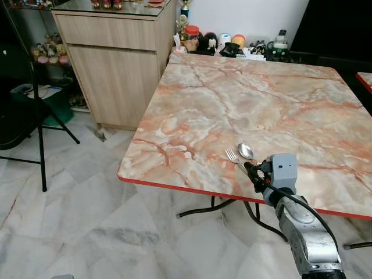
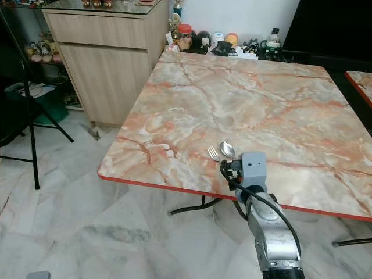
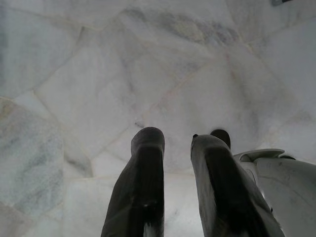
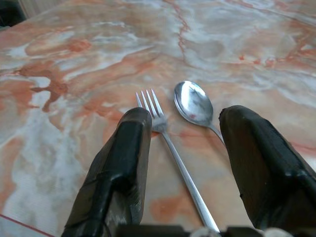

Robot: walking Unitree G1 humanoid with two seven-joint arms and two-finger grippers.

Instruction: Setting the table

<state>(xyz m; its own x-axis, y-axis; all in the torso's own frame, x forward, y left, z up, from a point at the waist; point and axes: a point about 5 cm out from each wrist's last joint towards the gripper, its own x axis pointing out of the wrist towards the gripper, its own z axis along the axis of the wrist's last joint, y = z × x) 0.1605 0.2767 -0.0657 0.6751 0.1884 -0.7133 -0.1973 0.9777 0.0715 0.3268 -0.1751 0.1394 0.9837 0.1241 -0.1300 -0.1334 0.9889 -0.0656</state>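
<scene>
Left eye view, scanned left to right: a black folding chair on the pale marble floor, a light wood cabinet against the wall, then the square table with a pink-and-cream marbled top and a red edge. Small jars and figurines cluster just beyond the table's far side. Near the front edge of the table lie a fork and a spoon, side by side and close together, both flat on the surface. Both are plain polished metal: the fork shows four slim tines and a thin straight handle; the spoon bowl is oval, mirror-bright, facing up. The right gripper sits low over the table's front edge, fingers spread wide, with the fork's handle running back between them; no finger contact with either utensil can be made out. The left gripper hangs over the floor, its two black fingers slightly parted and holding nothing.
</scene>
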